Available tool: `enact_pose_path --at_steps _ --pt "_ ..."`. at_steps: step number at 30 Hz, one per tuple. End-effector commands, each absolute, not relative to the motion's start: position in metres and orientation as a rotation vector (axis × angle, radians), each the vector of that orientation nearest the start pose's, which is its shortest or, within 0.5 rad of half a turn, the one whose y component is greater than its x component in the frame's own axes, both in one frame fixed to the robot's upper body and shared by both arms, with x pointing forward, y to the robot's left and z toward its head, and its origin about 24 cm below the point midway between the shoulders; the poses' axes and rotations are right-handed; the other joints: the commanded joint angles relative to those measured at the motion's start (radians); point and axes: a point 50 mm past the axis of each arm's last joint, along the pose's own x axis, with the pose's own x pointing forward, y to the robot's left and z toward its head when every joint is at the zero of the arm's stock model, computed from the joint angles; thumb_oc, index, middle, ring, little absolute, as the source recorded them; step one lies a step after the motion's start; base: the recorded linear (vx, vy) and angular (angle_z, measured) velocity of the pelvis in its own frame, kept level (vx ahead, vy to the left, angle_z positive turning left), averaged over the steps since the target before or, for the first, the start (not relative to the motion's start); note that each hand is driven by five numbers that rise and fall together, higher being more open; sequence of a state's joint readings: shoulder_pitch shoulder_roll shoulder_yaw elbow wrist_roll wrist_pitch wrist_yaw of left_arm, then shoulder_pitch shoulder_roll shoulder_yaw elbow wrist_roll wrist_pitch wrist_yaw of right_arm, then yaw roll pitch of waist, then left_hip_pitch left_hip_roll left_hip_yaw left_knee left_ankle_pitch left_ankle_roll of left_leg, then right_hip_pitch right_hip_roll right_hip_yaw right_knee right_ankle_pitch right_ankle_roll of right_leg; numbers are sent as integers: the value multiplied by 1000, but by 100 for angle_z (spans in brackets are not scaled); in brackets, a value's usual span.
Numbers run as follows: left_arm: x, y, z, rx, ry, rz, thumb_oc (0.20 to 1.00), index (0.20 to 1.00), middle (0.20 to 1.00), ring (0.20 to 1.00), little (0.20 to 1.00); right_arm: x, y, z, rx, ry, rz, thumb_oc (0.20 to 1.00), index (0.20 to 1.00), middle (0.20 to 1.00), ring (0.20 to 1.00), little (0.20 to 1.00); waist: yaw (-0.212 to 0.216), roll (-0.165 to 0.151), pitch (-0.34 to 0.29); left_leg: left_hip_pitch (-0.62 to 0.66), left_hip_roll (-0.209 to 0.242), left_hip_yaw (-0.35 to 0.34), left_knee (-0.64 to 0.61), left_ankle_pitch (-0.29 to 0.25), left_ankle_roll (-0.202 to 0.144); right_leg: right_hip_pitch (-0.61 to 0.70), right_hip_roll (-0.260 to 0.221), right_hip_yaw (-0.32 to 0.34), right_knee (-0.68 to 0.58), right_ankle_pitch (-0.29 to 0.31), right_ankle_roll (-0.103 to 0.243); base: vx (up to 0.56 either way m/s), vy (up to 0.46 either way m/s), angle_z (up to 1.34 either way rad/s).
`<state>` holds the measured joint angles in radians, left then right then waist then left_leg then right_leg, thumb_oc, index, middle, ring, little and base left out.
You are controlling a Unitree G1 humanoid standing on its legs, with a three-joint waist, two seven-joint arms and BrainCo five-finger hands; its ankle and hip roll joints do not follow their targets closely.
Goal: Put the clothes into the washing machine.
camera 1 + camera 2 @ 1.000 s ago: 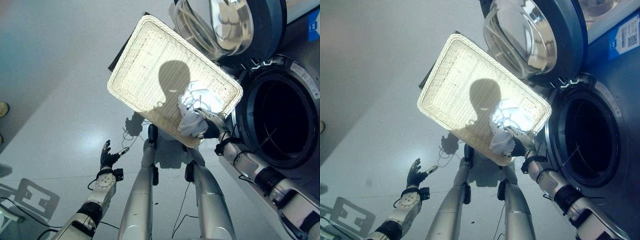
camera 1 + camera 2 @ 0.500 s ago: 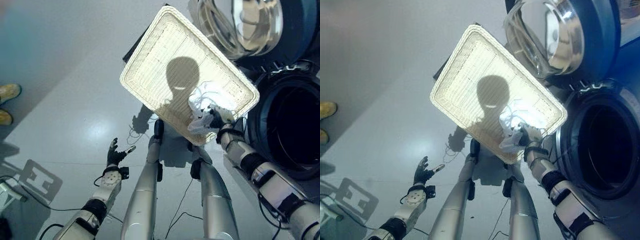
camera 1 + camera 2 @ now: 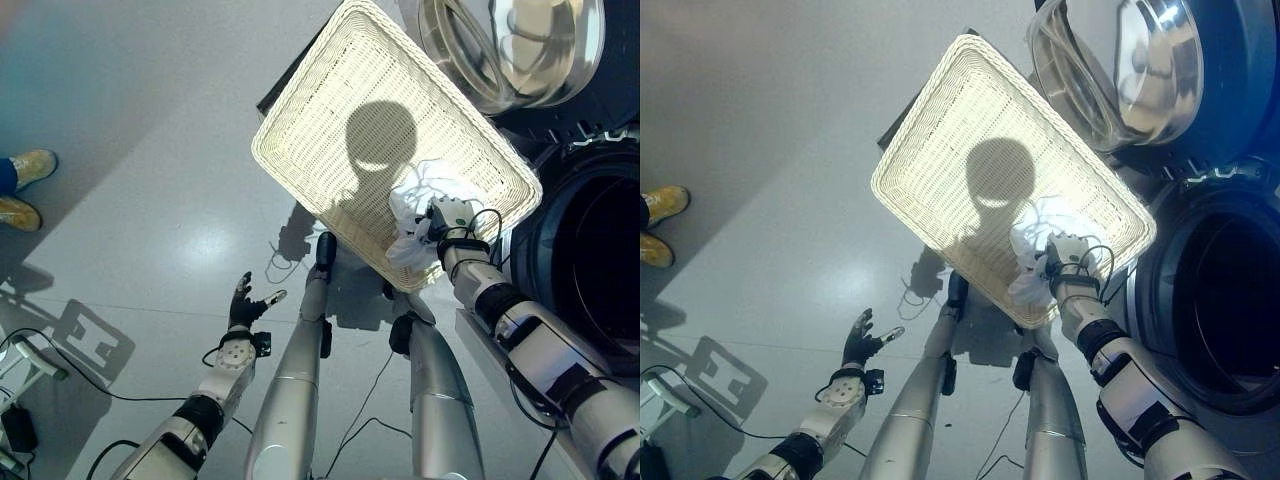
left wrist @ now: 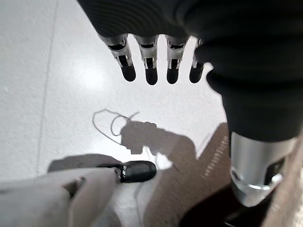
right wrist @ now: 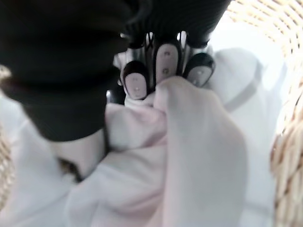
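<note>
A white garment point(image 3: 420, 205) lies bunched in the near right corner of a shallow wicker basket point(image 3: 330, 110) on the floor. My right hand point(image 3: 446, 217) is in that corner with its fingers point(image 5: 163, 64) dug into the cloth point(image 5: 189, 156). The washing machine's drum opening point(image 3: 610, 270) gapes dark just right of the basket, and its glass door point(image 3: 510, 45) stands swung open above it. My left hand point(image 3: 241, 303) hovers open over bare floor at the lower left, its fingers point(image 4: 151, 73) straight and holding nothing.
A person's yellow shoes point(image 3: 22, 185) stand at the left edge. A dark flat thing point(image 3: 283, 88) pokes out from under the basket's far left side. A small frame point(image 3: 12, 375) stands on the floor at the lower left.
The camera has shifted, so the whole scene slid right and up. My right hand has dug deeper into the white garment and is starting to close on it. The left hand keeps its open pose.
</note>
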<state>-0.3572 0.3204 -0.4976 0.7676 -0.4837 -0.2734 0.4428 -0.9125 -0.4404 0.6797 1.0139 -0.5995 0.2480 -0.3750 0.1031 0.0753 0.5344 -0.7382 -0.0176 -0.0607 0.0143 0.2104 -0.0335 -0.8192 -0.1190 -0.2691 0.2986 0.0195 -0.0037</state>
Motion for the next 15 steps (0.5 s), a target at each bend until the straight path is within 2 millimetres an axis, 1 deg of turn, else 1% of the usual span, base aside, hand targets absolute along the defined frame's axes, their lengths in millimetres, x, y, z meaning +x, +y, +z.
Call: enact_pose_path --at_steps 1,8,9,10,11,12,13,14,15 --pt "297 161 -16 130 193 196 1000 1000 1000 1000 1000 377 -224 68 -1693 219 -66 200 200 200 200 200 12 79 -14 -43 -62 84 34 -37 8 2 33 22 -104 89 99 0 0 0" --pt "297 161 -16 130 193 197 1000 1000 1000 1000 1000 377 -221 67 -1691 213 -56 200 200 200 200 200 11 78 -14 -43 -63 83 34 -36 8 3 34 22 -107 91 99 0 0 0" --pt "297 161 -15 128 194 199 1000 1000 1000 1000 1000 379 -216 68 -1672 203 -24 200 200 200 200 200 11 73 -14 -41 -62 81 29 -34 8 5 34 24 -116 98 101 0 0 0" --pt "301 164 -11 129 196 196 1000 1000 1000 1000 1000 381 -207 68 -1396 207 32 200 200 200 200 200 8 63 -14 -38 -57 86 24 -31 7 10 36 27 -123 101 99 0 0 0" --pt "301 165 -11 131 199 198 1000 1000 1000 1000 1000 382 -204 74 -1312 150 -13 200 200 200 200 200 5 58 -14 -39 -55 87 31 -33 8 8 37 30 -118 101 99 0 0 0" --pt "300 166 -11 132 201 199 1000 1000 1000 1000 1000 382 -204 76 -1280 133 -26 200 200 200 200 200 4 57 -14 -38 -54 88 32 -34 8 9 37 30 -117 102 99 0 0 0" --pt "299 169 -11 134 203 209 1000 1000 1000 1000 1000 383 -201 87 -1194 67 -74 580 580 580 580 580 -2 48 -14 -35 -53 89 32 -36 7 11 40 34 -118 103 100 0 0 0" --pt "298 171 -11 135 205 215 1000 1000 1000 1000 1000 383 -200 93 -1161 22 -102 1000 1000 1000 1000 1000 -5 43 -14 -31 -52 90 30 -36 6 13 42 36 -119 105 101 0 0 0" --pt "296 173 -13 136 207 223 1000 1000 1000 1000 1000 382 -196 102 -1118 -43 -129 1000 1000 1000 1000 1000 -11 36 -14 -27 -50 92 27 -37 6 17 44 39 -122 108 102 0 0 0"
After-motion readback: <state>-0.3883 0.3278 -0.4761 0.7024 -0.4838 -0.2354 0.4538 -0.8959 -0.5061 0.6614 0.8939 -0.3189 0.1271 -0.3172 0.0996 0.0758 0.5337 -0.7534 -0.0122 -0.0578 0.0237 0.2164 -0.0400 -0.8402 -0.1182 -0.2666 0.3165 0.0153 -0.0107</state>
